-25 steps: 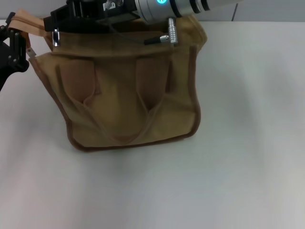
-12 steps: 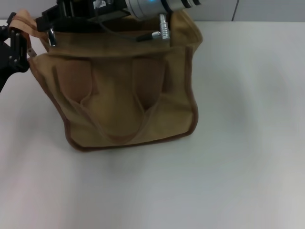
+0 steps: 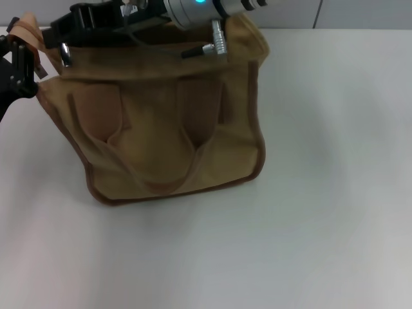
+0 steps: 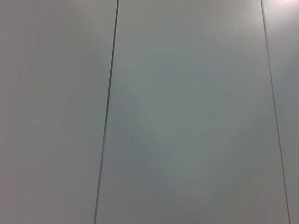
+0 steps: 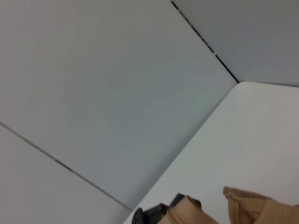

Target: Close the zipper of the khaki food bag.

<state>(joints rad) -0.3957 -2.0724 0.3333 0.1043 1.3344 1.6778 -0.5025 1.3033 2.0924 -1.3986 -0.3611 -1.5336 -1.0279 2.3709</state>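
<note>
The khaki food bag (image 3: 161, 141) stands upright at the table's back left, its handles hanging down the front face. My right arm reaches across the bag's top from the right. My right gripper (image 3: 67, 45) is at the bag's top left corner, part open at the small silver pull tab (image 3: 65, 55) of the zipper. The arm hides the zipper track. My left gripper (image 3: 24, 56) is at the far left, shut on the bag's khaki end strip (image 3: 27, 27). The right wrist view shows a bag corner (image 5: 254, 207) and my left gripper (image 5: 152, 215).
The white table (image 3: 322, 193) stretches in front of and to the right of the bag. A grey panelled wall (image 4: 187, 116) stands behind the table. A silver cable plug (image 3: 217, 38) on my right arm hangs over the bag's top edge.
My right gripper has moved left along the bag's top. The bag's top has shifted slightly left with it. My left gripper has stayed in place.
</note>
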